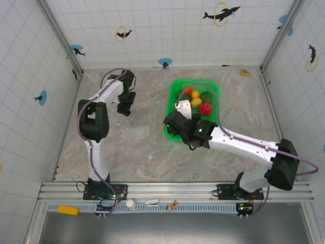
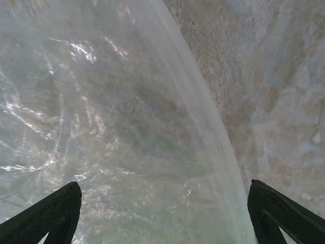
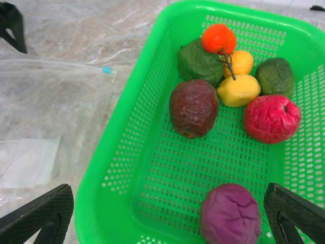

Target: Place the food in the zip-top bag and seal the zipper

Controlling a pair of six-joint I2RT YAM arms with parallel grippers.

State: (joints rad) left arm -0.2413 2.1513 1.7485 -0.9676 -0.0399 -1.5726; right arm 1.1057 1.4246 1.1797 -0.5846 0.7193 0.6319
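- Right gripper (image 1: 184,109) is hovering over the green basket (image 1: 170,96) at mid-frame in the top view; left gripper (image 1: 124,108) is hanging to its upper left.
- Left wrist view: we are seeing its fingers (image 2: 56,208) spread wide above the zip-top bag (image 2: 101,127), the zipper (image 2: 200,109) curving down the middle.
- Right wrist view: jaws are gaping, empty. Upper right, the food (image 3: 238,90) is clustering; the purple piece (image 3: 229,213) is lying nearest, so we are favouring a straight drop onto it, keeping clear of the green basket's wall.

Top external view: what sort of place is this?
Probably a purpose-built robot test cell: white gridded walls with dolphin stickers, a marble-look tabletop, and a metal mounting rail along the near edge.
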